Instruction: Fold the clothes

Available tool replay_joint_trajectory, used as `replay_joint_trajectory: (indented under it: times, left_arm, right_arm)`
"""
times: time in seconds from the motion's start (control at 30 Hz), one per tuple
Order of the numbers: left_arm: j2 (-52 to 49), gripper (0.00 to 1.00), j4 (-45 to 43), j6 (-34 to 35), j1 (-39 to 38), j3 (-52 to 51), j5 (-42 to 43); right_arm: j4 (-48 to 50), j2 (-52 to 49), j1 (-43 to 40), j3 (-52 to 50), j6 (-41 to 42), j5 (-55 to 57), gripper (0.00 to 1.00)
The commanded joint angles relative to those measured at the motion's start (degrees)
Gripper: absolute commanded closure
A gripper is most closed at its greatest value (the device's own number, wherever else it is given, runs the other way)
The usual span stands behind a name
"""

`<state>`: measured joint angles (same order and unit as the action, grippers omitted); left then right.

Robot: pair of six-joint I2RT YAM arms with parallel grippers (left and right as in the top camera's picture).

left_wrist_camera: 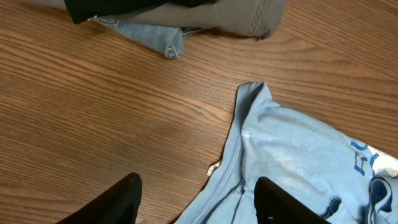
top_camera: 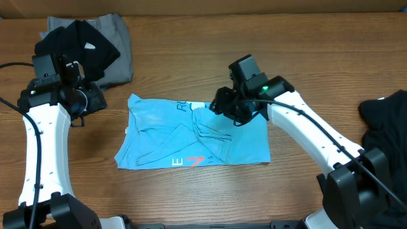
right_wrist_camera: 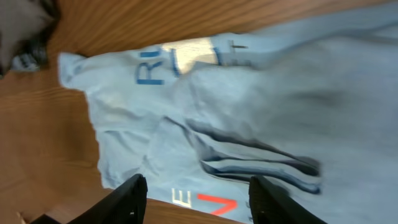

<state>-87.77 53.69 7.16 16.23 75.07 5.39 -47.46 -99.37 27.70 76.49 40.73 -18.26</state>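
The sky-blue T-shirt (top_camera: 191,137) lies partly folded and rumpled in the middle of the table, with white and coral-red lettering along its near edge. It also shows in the left wrist view (left_wrist_camera: 292,162) and the right wrist view (right_wrist_camera: 249,118). My left gripper (top_camera: 95,100) is open and empty, hovering just left of the shirt's far-left corner (left_wrist_camera: 252,93). My right gripper (top_camera: 219,107) is open and empty above the shirt's far right part. A black garment (top_camera: 82,44) lies on a grey one (top_camera: 117,51) at the far left.
Another black garment (top_camera: 385,124) lies at the right edge of the table. A pale blue denim edge (left_wrist_camera: 149,37) sticks out from under the far-left pile. Bare wood table (top_camera: 191,51) stretches behind the shirt.
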Motion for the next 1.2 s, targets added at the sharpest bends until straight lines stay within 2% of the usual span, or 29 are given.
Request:
replay_joint_trajectory:
  times: [0.0, 0.03, 0.17, 0.2, 0.3, 0.37, 0.63, 0.77, 0.8, 0.87, 0.93, 1.0, 1.1, 1.17]
  left_arm:
    - [1.3, 0.39, 0.0, 0.6, 0.3, 0.9, 0.7]
    - [1.3, 0.39, 0.0, 0.6, 0.3, 0.9, 0.7]
    - [1.3, 0.39, 0.3, 0.6, 0.3, 0.9, 0.7]
    - [1.3, 0.39, 0.3, 0.6, 0.3, 0.9, 0.7]
    - [1.3, 0.39, 0.3, 0.6, 0.3, 0.9, 0.7]
    - [1.3, 0.38, 0.4, 0.6, 0.3, 0.9, 0.7]
    - [1.3, 0.38, 0.5, 0.6, 0.2, 0.9, 0.7]
    - [1.3, 0.38, 0.4, 0.6, 0.3, 0.9, 0.7]
    - [1.3, 0.38, 0.4, 0.6, 0.3, 0.9, 0.7]
    - [1.3, 0.38, 0.5, 0.6, 0.3, 0.9, 0.7]
    - [1.3, 0.38, 0.5, 0.6, 0.3, 0.9, 0.6]
    - [1.3, 0.38, 0.6, 0.6, 0.3, 0.9, 0.6]
    - [1.3, 0.38, 0.5, 0.6, 0.3, 0.9, 0.6]
    - [1.3, 0.38, 0.5, 0.6, 0.3, 0.9, 0.6]
  right_arm:
    - [-2.3, 1.3, -0.8, 0.4, -0.1, 2.7, 0.45]
    - [-3.1, 1.2, -0.8, 0.4, 0.0, 3.0, 0.5]
    - [-7.6, -1.3, -0.8, 0.3, 1.8, 7.3, 0.85]
    - [-7.9, -2.4, -0.8, 0.1, 1.7, 8.0, 0.89]
    - [-8.3, -5.8, -0.8, -0.8, 2.7, 8.1, 0.9]
    - [-8.7, -7.9, -0.8, -1.5, 3.0, 6.7, 0.96]
    - [-10.6, -9.5, 1.0, -4.2, 0.3, -1.5, 0.96]
    - [-4.5, -9.5, 4.9, -4.2, -9.8, -17.9, 0.96]
    - [-0.6, -9.5, 7.1, -4.2, -14.2, -26.6, 0.96]
    - [2.2, -9.5, 8.7, -4.1, -15.7, -31.4, 0.96]
    - [2.2, -9.2, 9.1, -3.6, -15.7, -29.9, 0.96]
    - [0.5, -8.5, 8.0, -2.8, -15.2, -23.8, 0.96]
    - [-4.7, -7.4, 4.1, -1.6, -11.0, -13.1, 0.96]
    - [-7.3, -7.3, 0.8, -1.6, -9.0, -10.5, 0.96]
